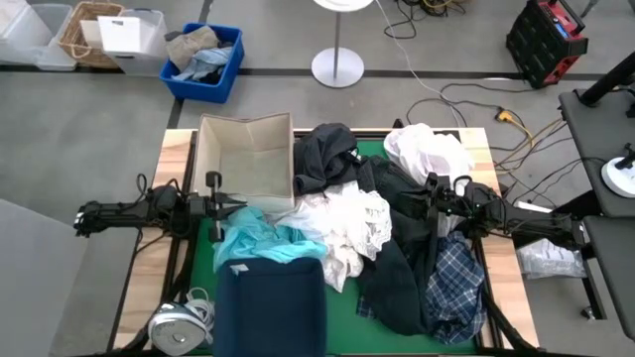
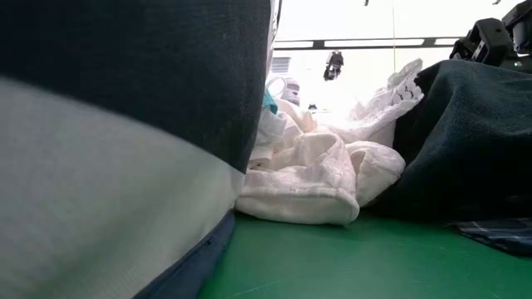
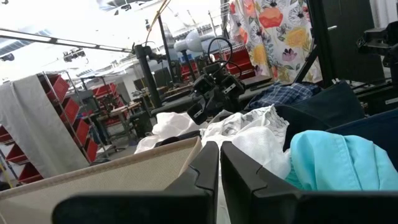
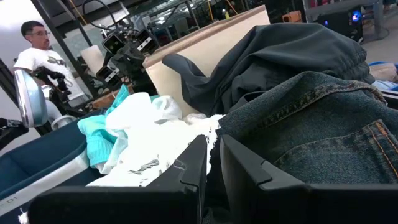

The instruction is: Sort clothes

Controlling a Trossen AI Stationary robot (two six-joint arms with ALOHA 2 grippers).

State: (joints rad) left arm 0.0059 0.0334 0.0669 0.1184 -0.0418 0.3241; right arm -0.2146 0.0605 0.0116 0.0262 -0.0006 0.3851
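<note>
From the high view I see the clothes heaped across the green bench (image 1: 203, 263): a light teal garment (image 1: 260, 241) beside the open beige box (image 1: 245, 151), a white lacy piece (image 1: 347, 226) in the middle, dark garments (image 1: 402, 248) and a plaid shirt (image 1: 453, 283) to the right. My left gripper (image 1: 220, 203) sits by the box's front edge; my right gripper (image 1: 434, 190) rests over the dark pile.

Low view: the white piece (image 2: 320, 178) lies on the green mat against dark fabric (image 2: 465, 141).

Left wrist view: my jaws are clenched, empty, next to the teal garment (image 3: 333, 162).

Right wrist view: jaws nearly together, holding nothing, above denim (image 4: 311, 124).
</note>
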